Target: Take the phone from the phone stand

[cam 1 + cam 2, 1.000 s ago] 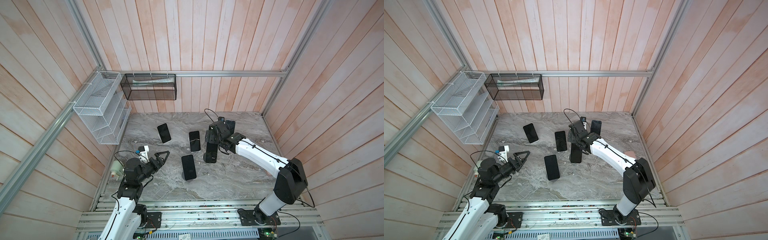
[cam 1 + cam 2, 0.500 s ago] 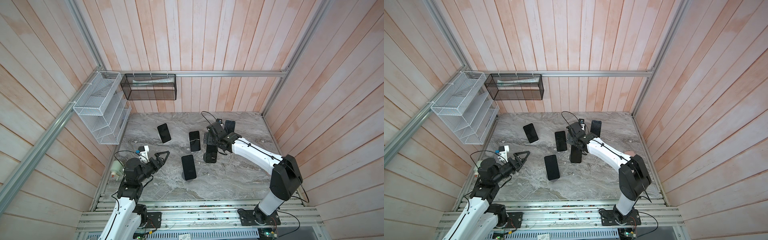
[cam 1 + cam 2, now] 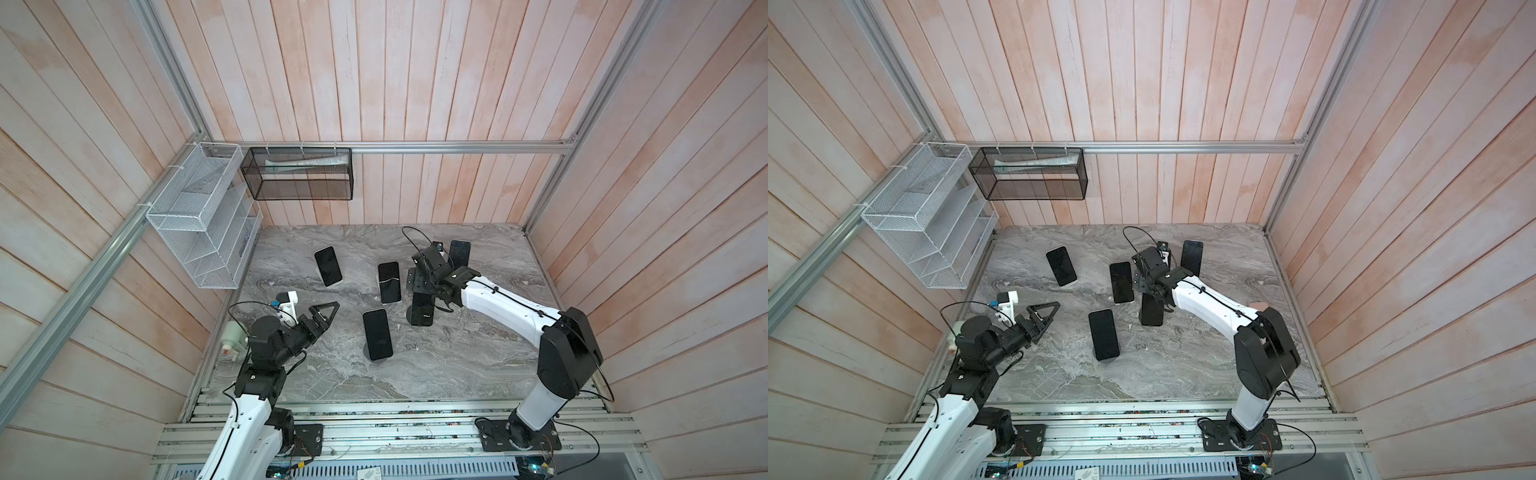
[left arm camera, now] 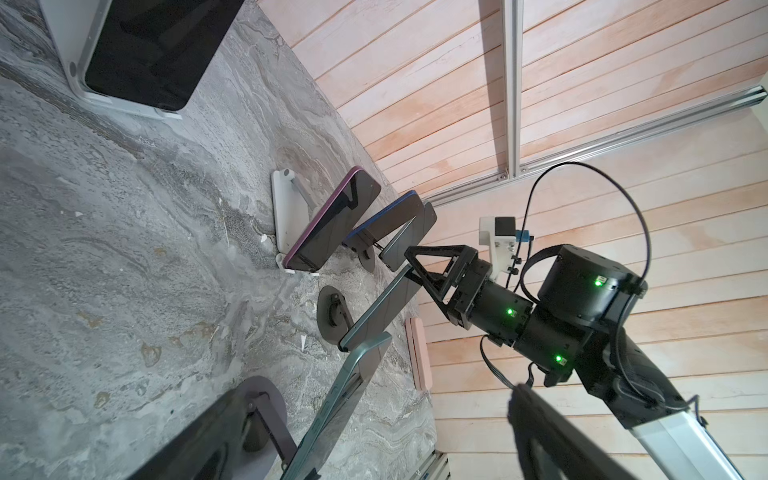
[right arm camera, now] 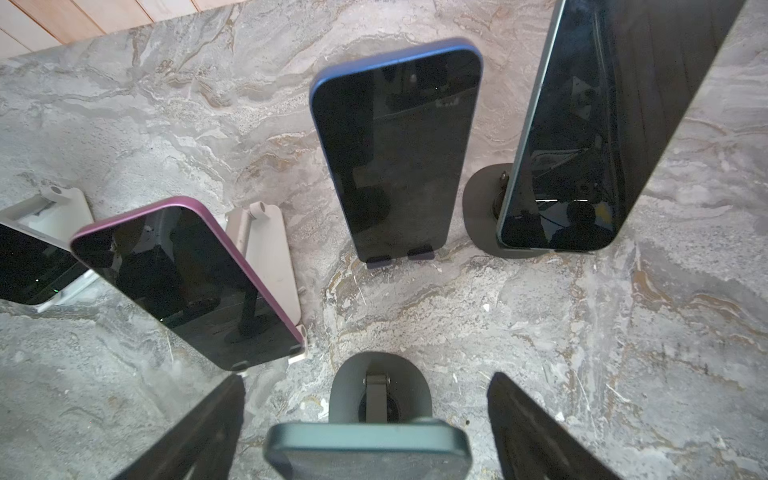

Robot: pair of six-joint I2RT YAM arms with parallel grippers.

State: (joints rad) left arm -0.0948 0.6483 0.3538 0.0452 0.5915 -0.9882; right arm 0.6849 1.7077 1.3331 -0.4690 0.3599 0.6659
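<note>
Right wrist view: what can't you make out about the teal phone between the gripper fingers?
- The teal phone: all but its top end is cut off by the bottom edge.
- Its stand: cradle hidden behind the phone.
- In both top views the right gripper covers its top edge.

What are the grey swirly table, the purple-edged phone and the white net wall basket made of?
The grey swirly table looks like marble or a marble print: wavy veins. The purple-edged phone has a glossy glass front that mirrors things; rim maybe metal. The white net wall basket looks like painted wire mesh: you see through it.
</note>
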